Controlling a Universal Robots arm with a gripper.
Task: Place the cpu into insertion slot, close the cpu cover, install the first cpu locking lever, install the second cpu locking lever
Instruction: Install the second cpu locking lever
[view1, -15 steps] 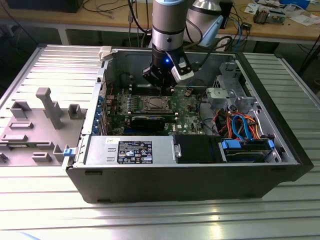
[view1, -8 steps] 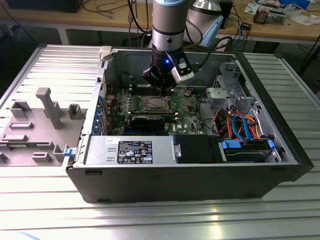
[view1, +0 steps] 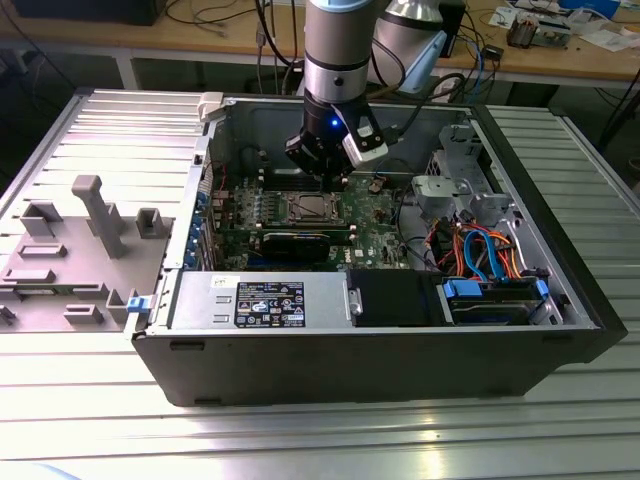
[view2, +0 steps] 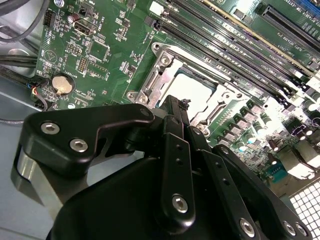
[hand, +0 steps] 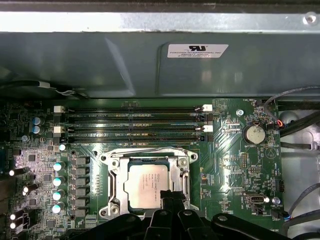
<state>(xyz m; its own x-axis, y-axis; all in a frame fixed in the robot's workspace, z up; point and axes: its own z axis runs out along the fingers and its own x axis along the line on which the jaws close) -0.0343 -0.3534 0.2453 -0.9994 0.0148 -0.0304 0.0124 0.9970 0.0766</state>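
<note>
The cpu (hand: 151, 186) lies flat in the insertion slot (hand: 111, 207) on the green board, its dull silver top showing through the window of the cpu cover (hand: 145, 161). The cover lies down around the chip. In the second wrist view the cpu (view2: 192, 89) shows just past my fingertips, framed by the cover (view2: 159, 75). My gripper (hand: 172, 195) hovers over the socket, its black fingers pressed together with nothing between them. In the exterior view the gripper (view1: 322, 172) hangs just above the socket (view1: 305, 208) inside the open case.
Long black memory slots (hand: 132, 122) run beside the socket toward the case wall (hand: 150, 70). A coin battery (hand: 254, 133) and loose cables (hand: 295, 132) sit at one side. In the exterior view, drive bays with orange and blue cables (view1: 480, 250) fill the case's right.
</note>
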